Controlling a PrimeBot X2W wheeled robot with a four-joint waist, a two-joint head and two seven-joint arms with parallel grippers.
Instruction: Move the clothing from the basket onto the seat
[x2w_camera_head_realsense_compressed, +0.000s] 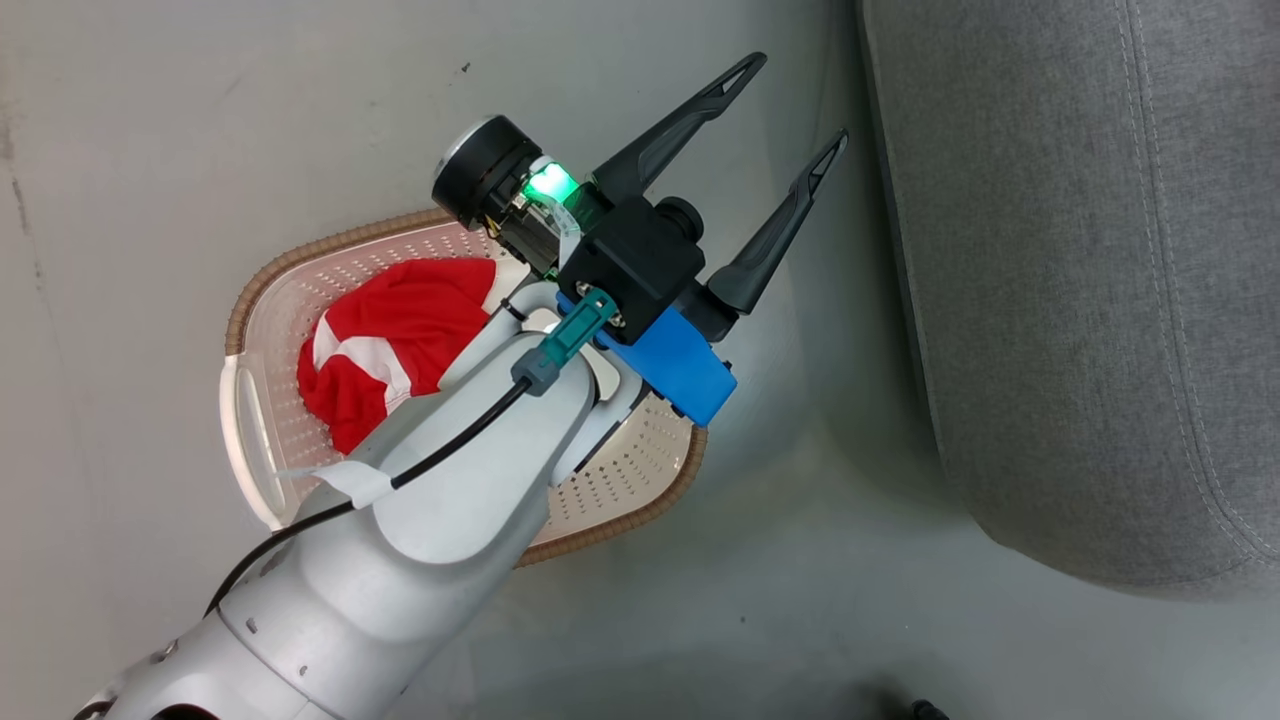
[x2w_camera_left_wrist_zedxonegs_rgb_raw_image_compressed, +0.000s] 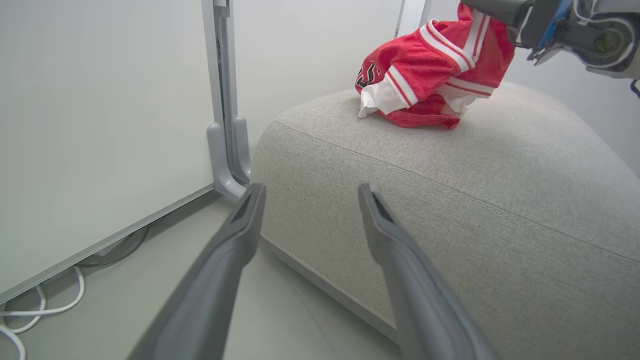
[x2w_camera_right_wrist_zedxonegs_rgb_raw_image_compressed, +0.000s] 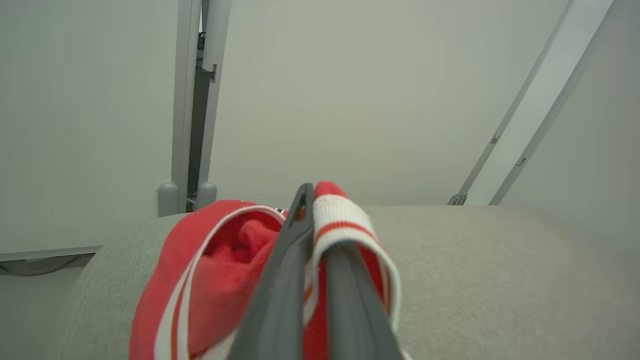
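On the seat (x2w_camera_left_wrist_zedxonegs_rgb_raw_image_compressed: 450, 200), right tool (x2w_camera_right_wrist_zedxonegs_rgb_raw_image_compressed: 312, 222) is pinching one red garment (x2w_camera_left_wrist_zedxonegs_rgb_raw_image_compressed: 430, 75); left tool (x2w_camera_head_realsense_compressed: 797, 98) is hovering spread, second garment (x2w_camera_head_realsense_compressed: 400, 330) lying in basket (x2w_camera_head_realsense_compressed: 300, 262).

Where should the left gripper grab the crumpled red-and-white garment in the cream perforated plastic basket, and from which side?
Probably a bunched red fold of the red-and-white garment, coming straight down: it lies in a loose heap inside the cream perforated basket, whose walls block a sideways reach. The left gripper is open.
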